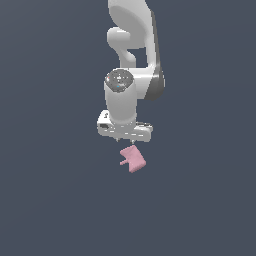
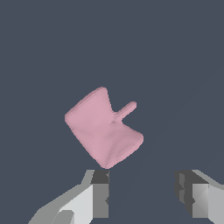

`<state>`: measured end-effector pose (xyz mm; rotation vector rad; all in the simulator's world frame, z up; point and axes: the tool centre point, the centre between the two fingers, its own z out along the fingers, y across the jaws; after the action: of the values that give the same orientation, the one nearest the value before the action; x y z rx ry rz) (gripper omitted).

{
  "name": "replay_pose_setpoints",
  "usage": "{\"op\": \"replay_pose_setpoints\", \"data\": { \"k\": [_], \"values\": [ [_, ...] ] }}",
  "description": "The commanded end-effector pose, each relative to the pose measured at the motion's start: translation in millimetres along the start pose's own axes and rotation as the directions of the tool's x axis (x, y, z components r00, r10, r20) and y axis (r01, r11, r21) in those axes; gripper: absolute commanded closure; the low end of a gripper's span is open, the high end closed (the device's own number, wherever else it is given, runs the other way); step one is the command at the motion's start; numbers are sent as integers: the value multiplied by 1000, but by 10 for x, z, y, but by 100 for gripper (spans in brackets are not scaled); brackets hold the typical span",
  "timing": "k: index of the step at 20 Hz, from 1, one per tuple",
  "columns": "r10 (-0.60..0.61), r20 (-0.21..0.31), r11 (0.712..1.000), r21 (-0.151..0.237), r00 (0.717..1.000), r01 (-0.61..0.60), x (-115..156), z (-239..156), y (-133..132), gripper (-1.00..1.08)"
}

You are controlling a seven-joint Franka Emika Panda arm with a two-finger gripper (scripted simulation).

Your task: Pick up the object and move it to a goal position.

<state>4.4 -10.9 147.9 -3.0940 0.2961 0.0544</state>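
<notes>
- Out in front of the white Panda arm's two-fingered hand [image 1: 131,140] lies the small pale-pink blocky object [image 1: 134,159], on the plain dark blue-grey surface [image 1: 55,200].
- Spread wide, the hand holds nothing: the wrist view shows its two fingers [image 2: 100,192] well apart, with bare surface between them and the pink object [image 2: 104,129] beyond their tips, not between them.
- That wide spread looks like readiness for a grasp; the object as it lies is wider than the gap, so it should not fit even once the hand is centred over it.
- From the wrist view the object sits off the midline of the gap, nearer one finger, so the hand likely needs a sideways shift before it lowers.
- Whether the fingertips touch the object cannot be told from the exterior view; they appear just behind it.
- Next to the hand the object reads as a chunky, rounded-edged wedge, matte and uniformly pink, lying at a slant to the line between the fingers.
- A short thin peg [image 2: 126,110] juts from one side; gripping the broad body seems safer than the peg.
- No goal marker is visible.
</notes>
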Motion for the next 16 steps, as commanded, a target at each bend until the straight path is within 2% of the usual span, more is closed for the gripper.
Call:
{"op": "replay_pose_setpoints", "data": {
  "k": [1,4,8,12,16],
  "values": [
    [68,1,998,8,998,-68,48,71,5,-20],
    [163,3,986,19,987,-163,116,172,13,-20],
    [289,9,957,32,957,-290,205,312,27,-20],
    [411,16,911,42,912,-411,289,456,44,-20],
    [525,25,849,50,851,-525,369,602,65,-20]
  ]
}}
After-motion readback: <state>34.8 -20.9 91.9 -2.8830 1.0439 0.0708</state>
